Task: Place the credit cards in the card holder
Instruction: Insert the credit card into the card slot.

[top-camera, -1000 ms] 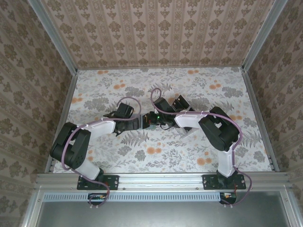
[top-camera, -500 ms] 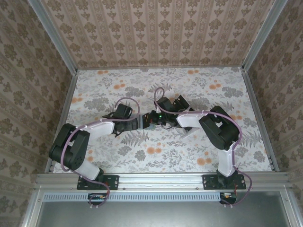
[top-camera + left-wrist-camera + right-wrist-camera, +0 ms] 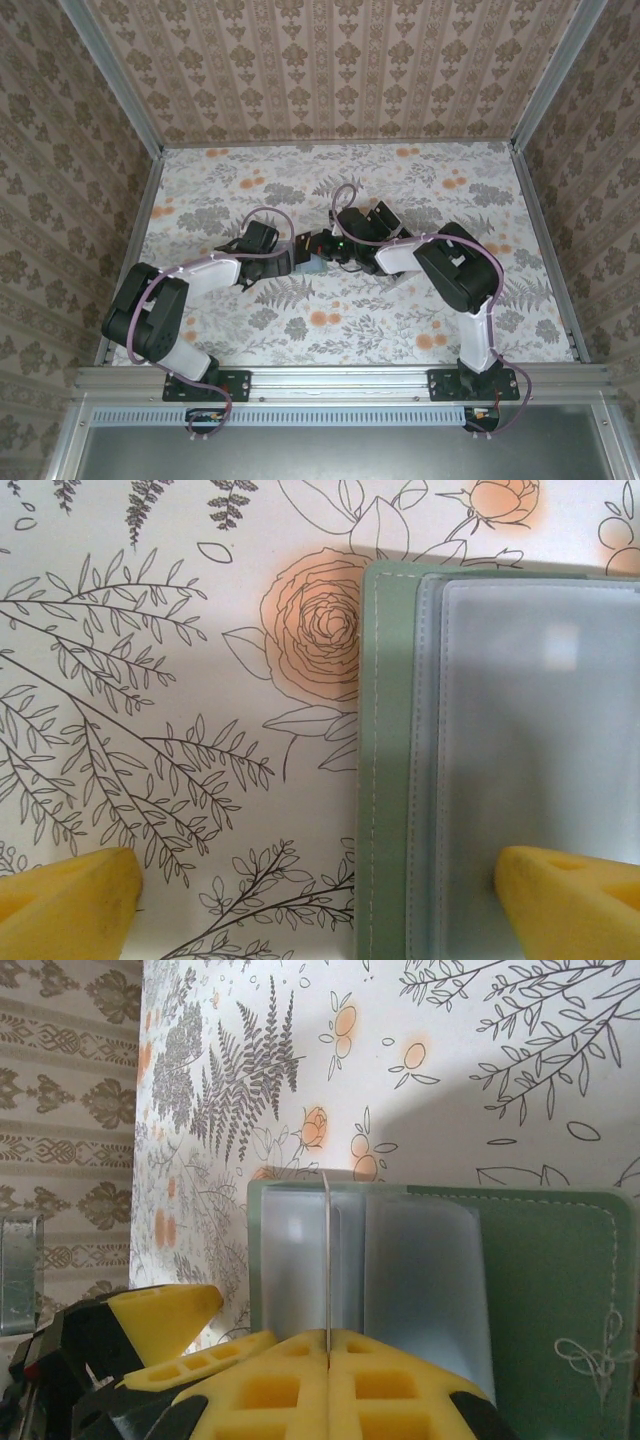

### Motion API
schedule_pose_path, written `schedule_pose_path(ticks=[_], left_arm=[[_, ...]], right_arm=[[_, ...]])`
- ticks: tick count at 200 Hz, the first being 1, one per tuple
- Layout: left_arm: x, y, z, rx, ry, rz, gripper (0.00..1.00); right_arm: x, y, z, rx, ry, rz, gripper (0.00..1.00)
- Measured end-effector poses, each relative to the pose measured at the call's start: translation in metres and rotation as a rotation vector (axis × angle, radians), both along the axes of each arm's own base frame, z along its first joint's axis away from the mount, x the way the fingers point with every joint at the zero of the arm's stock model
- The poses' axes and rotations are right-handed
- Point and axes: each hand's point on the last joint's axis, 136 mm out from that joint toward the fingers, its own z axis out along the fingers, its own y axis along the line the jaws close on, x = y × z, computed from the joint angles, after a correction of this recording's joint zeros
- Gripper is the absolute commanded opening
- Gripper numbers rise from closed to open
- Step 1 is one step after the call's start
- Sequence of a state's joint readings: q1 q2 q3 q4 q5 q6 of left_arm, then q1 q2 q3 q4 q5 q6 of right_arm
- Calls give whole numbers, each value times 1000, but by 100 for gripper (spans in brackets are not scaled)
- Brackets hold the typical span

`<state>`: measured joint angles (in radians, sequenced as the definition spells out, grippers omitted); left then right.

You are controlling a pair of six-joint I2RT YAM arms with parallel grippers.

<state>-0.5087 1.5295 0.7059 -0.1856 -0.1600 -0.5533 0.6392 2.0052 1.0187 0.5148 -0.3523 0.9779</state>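
Observation:
The card holder (image 3: 390, 780) (image 3: 313, 264) lies open on the flowered tablecloth, sage green with bluish-grey clear sleeves; it sits mid-table between both arms. My left gripper (image 3: 320, 905) is open wide just above it, one fingertip (image 3: 570, 900) over a sleeve, the other over bare cloth. My right gripper (image 3: 327, 1345) is shut on a thin flat sheet (image 3: 327, 1250) that stands edge-on over the holder (image 3: 550, 1290). Whether that sheet is one of the credit cards or a sleeve leaf I cannot tell.
In the right wrist view a yellow fingertip (image 3: 165, 1315) of the left gripper sits close beside the holder's left edge. Patterned walls with metal rails (image 3: 130, 120) enclose the table on three sides. Both arms (image 3: 450, 270) crowd the table's middle.
The right wrist has shifted slightly to the right and turned, and the holder's bluish inside now shows between the two grippers. The left arm has barely moved.

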Motion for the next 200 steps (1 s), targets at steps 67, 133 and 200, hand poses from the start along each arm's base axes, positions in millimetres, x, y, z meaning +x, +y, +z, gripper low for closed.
schedule_pose_path(ticks=[67, 133, 200], left_arm=[[0, 0, 0, -1, -3, 0, 100], [0, 0, 0, -2, -4, 0, 100], [0, 0, 0, -2, -4, 1, 100]], right_arm=[[2, -1, -7, 6, -16, -12, 0], [2, -3, -10, 12, -33, -20, 0], [0, 1, -13, 38, -44, 0, 0]])
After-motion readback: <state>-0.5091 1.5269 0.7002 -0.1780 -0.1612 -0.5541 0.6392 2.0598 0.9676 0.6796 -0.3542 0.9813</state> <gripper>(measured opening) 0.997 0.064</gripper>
